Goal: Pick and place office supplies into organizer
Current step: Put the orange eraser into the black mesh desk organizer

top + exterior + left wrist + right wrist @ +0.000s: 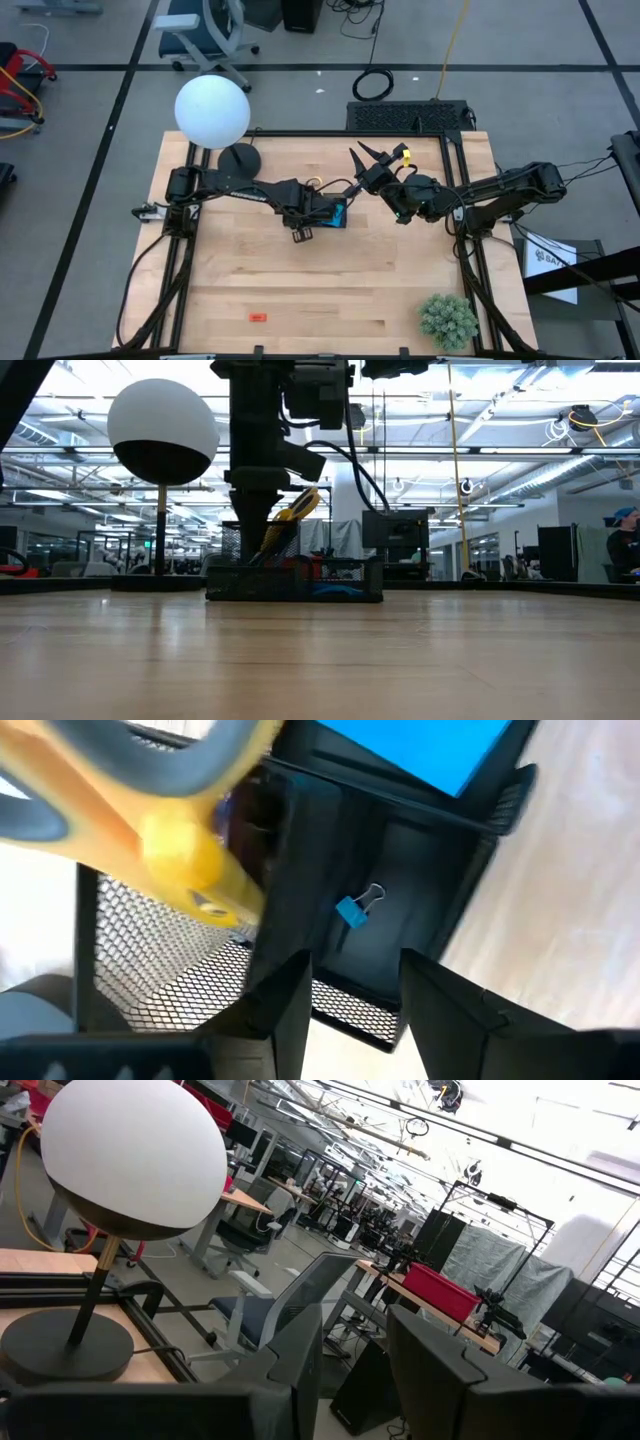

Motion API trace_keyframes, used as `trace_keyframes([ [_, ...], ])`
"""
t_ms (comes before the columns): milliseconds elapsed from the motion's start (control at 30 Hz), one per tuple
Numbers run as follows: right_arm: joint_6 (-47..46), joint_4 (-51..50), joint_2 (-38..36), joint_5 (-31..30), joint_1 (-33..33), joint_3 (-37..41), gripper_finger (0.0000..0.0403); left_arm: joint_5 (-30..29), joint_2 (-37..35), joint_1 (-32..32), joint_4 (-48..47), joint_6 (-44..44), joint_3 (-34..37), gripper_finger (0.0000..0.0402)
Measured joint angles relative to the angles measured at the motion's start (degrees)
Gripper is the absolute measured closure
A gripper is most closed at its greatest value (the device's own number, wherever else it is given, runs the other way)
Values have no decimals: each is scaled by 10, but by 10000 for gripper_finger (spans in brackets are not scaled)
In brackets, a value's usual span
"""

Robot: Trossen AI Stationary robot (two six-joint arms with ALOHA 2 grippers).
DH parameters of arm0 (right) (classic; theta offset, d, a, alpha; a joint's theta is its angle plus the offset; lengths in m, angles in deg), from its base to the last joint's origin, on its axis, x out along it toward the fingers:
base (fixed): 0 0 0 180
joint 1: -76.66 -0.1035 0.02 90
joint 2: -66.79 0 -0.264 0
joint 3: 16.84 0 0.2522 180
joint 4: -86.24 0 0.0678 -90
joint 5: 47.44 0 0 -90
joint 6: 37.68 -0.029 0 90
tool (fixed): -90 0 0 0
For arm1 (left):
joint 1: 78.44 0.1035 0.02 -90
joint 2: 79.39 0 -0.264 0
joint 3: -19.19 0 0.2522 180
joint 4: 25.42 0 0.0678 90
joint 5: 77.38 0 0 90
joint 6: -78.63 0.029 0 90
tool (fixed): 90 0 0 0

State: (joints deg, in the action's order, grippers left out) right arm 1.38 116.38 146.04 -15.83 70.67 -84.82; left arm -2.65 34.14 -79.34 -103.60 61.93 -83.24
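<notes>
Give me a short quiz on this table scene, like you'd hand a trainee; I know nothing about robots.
1. True or false: the yellow-handled scissors already stand in the organizer.
2. What lies on the floor of the compartment in front of the left claw? A) blue binder clip B) coin C) key
3. Fill in: the small red piece lies outside the organizer, on the bare ___.

Key: 1 true; 2 A; 3 table.
</notes>
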Motion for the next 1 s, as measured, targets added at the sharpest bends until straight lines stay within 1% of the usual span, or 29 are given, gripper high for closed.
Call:
trace_keyframes([
  [167, 0, 0, 0, 0, 0, 0, 298, 4, 0, -23, -5, -1, 0, 243],
  [367, 0, 0, 0, 0, 0, 0, 298, 5, 0, -57, -47, -2, 0, 243],
  [533, 0, 0, 0, 0, 0, 0, 298, 7, 0, -91, -61, -31, 0, 243],
  [733, 0, 0, 0, 0, 0, 0, 298, 42, 0, -130, -61, -85, 0, 243],
  [1000, 0, 0, 0, 0, 0, 0, 298, 114, 0, -166, -57, -160, 0, 243],
])
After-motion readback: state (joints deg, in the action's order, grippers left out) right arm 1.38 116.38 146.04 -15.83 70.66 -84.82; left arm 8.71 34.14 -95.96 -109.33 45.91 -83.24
